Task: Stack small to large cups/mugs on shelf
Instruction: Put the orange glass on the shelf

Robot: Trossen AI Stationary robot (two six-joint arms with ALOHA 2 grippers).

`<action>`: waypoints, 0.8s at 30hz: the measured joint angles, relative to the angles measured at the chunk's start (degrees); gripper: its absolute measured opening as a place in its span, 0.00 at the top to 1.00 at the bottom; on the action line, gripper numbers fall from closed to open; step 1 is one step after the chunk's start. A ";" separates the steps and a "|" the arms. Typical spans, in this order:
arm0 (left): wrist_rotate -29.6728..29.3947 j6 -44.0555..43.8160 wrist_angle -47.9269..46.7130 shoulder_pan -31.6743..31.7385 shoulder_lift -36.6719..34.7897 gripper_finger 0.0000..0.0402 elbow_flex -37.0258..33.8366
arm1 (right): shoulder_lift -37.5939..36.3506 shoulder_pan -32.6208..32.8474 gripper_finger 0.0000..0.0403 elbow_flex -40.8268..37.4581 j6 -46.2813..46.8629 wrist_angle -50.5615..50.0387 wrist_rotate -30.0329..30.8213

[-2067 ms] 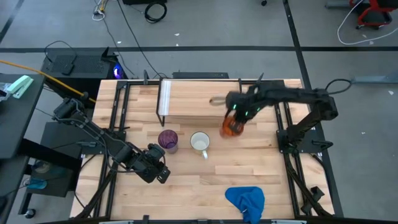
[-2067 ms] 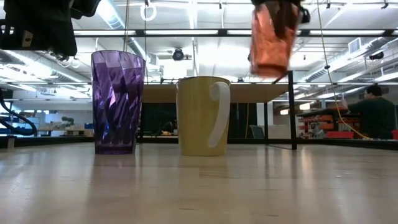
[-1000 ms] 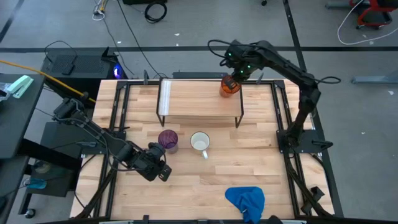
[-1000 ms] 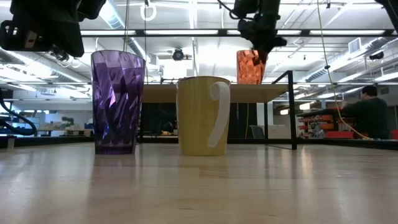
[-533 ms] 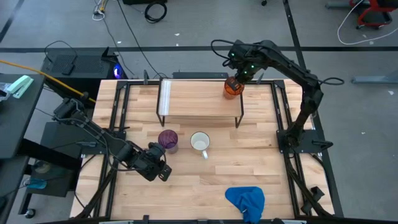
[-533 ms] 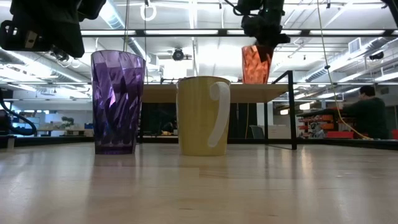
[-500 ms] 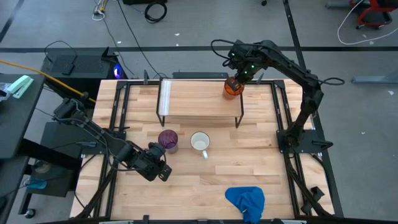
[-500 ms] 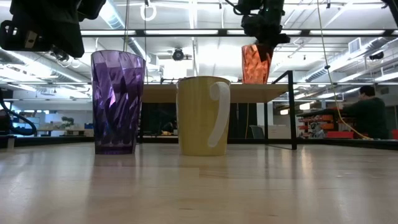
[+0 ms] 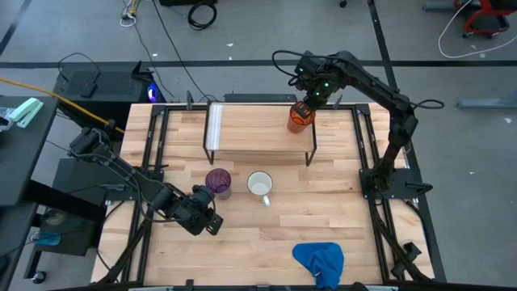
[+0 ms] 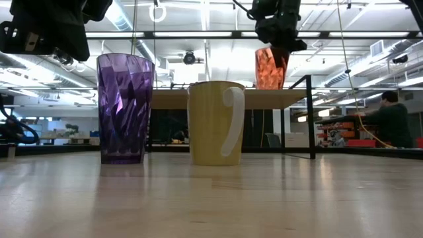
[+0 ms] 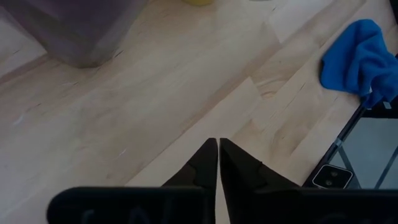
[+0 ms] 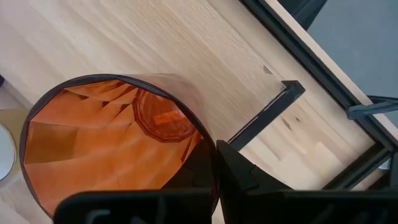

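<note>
The translucent orange cup (image 9: 300,116) is at the far right corner of the shelf (image 9: 250,129), a light-wood board on black wire legs. My right gripper (image 9: 308,106) is shut on it from above. In the low view the cup (image 10: 269,69) is slightly tilted with its base at the level of the board (image 10: 172,99). The purple tumbler (image 9: 218,181) and the white mug (image 9: 259,185) stand upright on the table in front of the shelf. My left gripper (image 9: 207,223) is shut and hovers near the tumbler, touching nothing. My right gripper pinches the orange cup's rim (image 12: 205,144), one finger (image 12: 200,167) inside the cup and one (image 12: 235,169) outside. It comes from above, pointing down. The cup hangs below it, a little tilted; whether its base touches the board I cannot tell.
A crumpled blue cloth (image 9: 321,261) lies near the table's near edge, right of centre. Black metal rails (image 9: 367,145) run along both sides of the table. The shelf's left part (image 9: 234,129) is bare board. A person (image 10: 396,119) sits far behind the table.
My right gripper has carried the orange cup from in front of the shelf up to the shelf's far right corner. In the last second it has only nudged the cup slightly right and toward the front, keeping hold. The left arm, tumbler and mug have stayed still.
</note>
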 joint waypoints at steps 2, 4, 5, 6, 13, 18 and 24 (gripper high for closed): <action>0.00 0.00 0.00 0.00 0.00 0.94 0.00 | 0.00 -0.14 0.98 0.00 -0.23 -0.14 -0.43; 0.00 -0.10 0.00 0.00 0.00 0.95 0.00 | 0.00 -0.10 0.98 0.00 -0.28 -0.13 -1.02; 0.00 -0.13 0.00 0.00 0.00 0.95 0.00 | 0.00 -0.08 0.98 0.00 -0.31 -0.15 -1.31; 0.00 -0.13 0.00 0.00 0.00 0.96 0.00 | 0.00 -0.06 0.98 0.00 -0.40 -0.16 -1.44; 0.00 -0.18 0.00 0.00 0.00 0.97 0.00 | 0.00 -0.07 0.98 0.00 -0.76 -0.13 -2.02; 0.00 -0.15 0.01 0.00 0.00 0.94 0.00 | 0.00 -0.06 0.96 0.00 -0.82 -0.11 -2.04; -0.01 -0.15 0.00 0.00 0.00 0.94 0.00 | 0.00 0.01 0.95 0.00 -0.56 0.53 -2.16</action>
